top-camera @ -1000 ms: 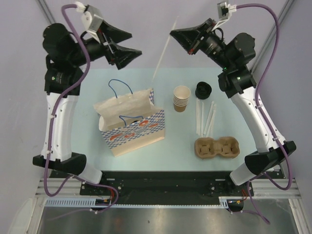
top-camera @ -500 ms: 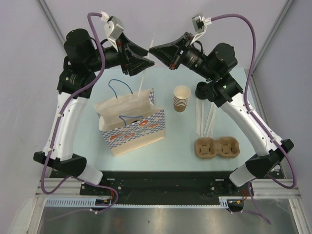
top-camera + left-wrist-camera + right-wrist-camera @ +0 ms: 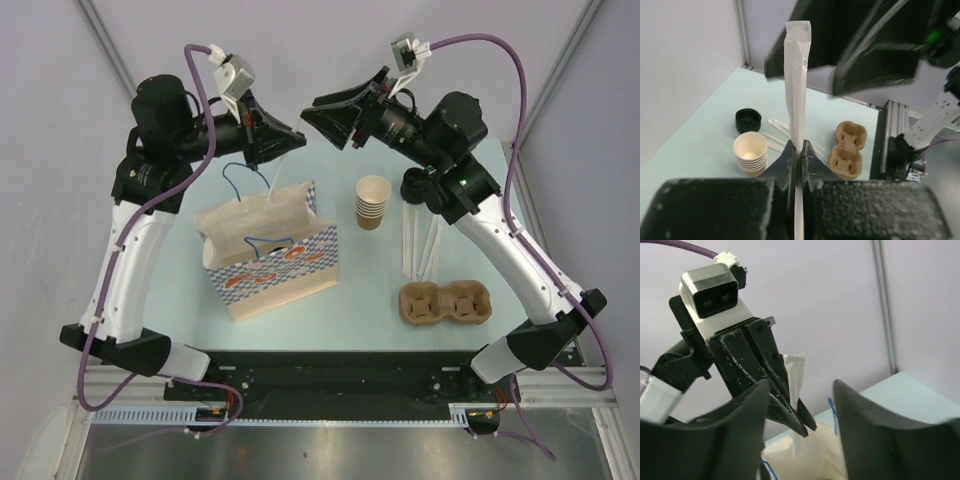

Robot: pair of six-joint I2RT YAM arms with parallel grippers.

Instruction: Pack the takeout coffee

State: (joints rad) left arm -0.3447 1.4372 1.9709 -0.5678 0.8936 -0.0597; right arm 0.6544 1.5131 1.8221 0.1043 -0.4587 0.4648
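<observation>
The left fingers [image 3: 796, 150] pinch a wrapped straw [image 3: 797, 80] upright, long axis vertical, over the paper bag [image 3: 268, 250]; the right fingers [image 3: 325, 122] gape empty just beside. The takeout coffee is nowhere visible — perhaps bagged; I cannot tell.

Left hand [image 3: 799, 146] pinched tight, right hand [image 3: 322, 118] agape.

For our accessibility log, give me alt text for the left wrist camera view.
The left gripper, shut, holds a paper-wrapped straw upright. On the table beyond sit a stack of lidless paper cups, a black lid, loose straws and a pulp cup carrier.
</observation>
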